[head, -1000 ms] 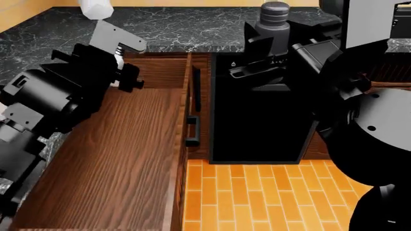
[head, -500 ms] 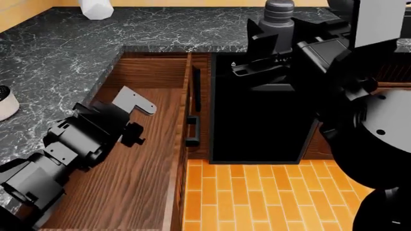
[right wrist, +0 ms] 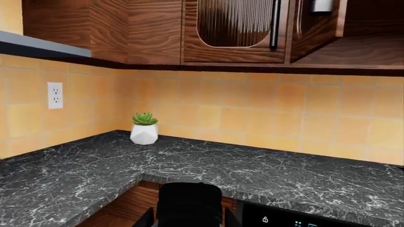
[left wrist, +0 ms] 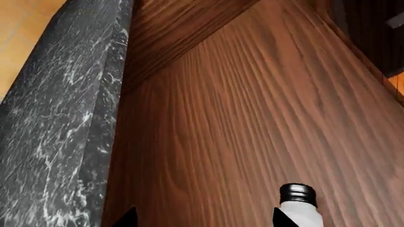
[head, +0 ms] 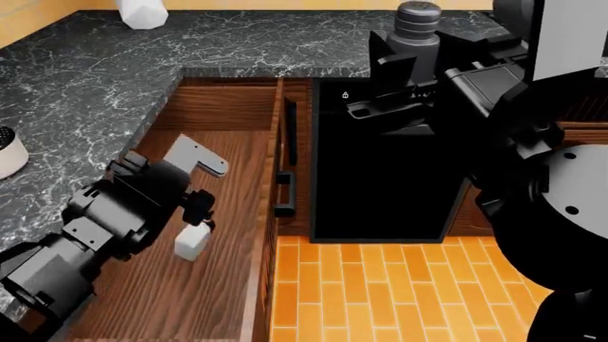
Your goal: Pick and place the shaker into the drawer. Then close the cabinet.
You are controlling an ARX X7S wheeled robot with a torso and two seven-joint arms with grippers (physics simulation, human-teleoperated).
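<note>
- Black and bulky, the left arm (head: 90,228) reaches from the near left corner of the head view, over the near edge of the counter, into the open drawer (head: 223,285).
- The left gripper (head: 196,206) sits low inside the drawer, near the drawer's middle, clear of its walls, pointing toward the front strip with the black handle (head: 284,194).
- The shaker (head: 191,241) is white and small. It is inside the drawer, over the wooden floor, just at the tip of the left gripper.
- In the left wrist view the shaker (left wrist: 299,208) shows with its ribbed cap pointing away from the camera. One dark finger (left wrist: 282,218) touches its side. The other finger (left wrist: 128,218) is well apart from it.
- So the left fingers are spread wide and do not squeeze the shaker.
- I cannot tell if the shaker is resting on the drawer floor or just above it.
- The right arm (head: 532,142) is held up high at the right side, over the black dishwasher front (head: 380,178).
- The right gripper (right wrist: 188,204) shows in its own camera with a dark block held between its fingers.
- A grey shaker (head: 416,20) is held up in the right gripper, above the counter.
- A small green plant in a white pot (right wrist: 144,128) stands on the counter by the tiled wall.
</note>
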